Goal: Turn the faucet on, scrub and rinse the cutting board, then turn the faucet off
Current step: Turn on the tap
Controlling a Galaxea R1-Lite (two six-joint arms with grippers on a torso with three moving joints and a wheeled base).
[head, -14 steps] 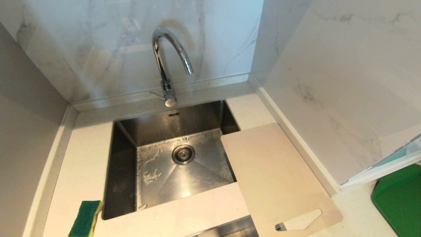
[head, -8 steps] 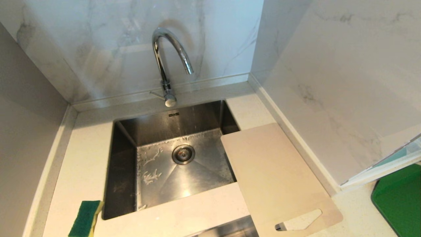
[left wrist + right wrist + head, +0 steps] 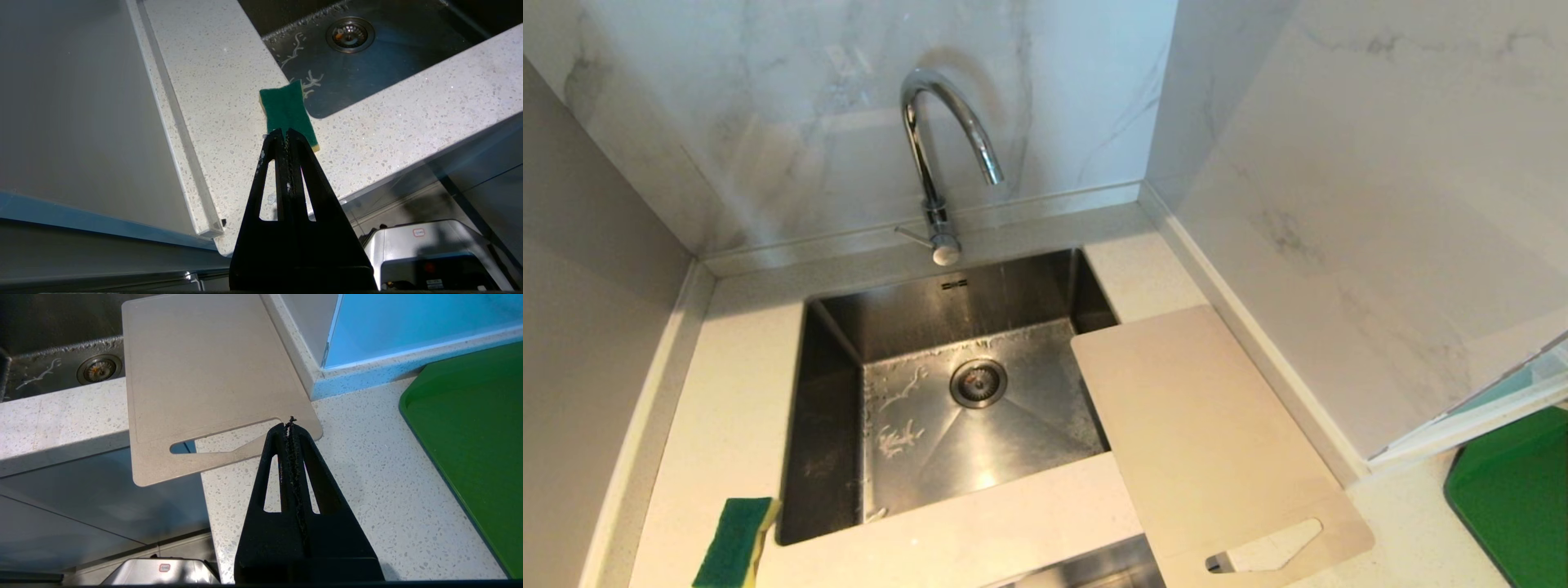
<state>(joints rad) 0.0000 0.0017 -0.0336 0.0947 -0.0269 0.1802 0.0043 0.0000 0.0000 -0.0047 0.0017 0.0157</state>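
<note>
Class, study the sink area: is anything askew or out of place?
Yes. The cutting board lies skewed: one corner juts over the sink, and its handle end overhangs the counter's front edge. The sponge also sits at that edge. White residue streaks the basin floor.

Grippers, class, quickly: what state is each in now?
Left gripper: closed, holding nothing.
Right gripper: closed, holding nothing.

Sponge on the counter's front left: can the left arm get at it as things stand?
Probably yes. The sponge lies bare on the counter just ahead of the left tool, nothing between them; the tool is shut and must open first.
</note>
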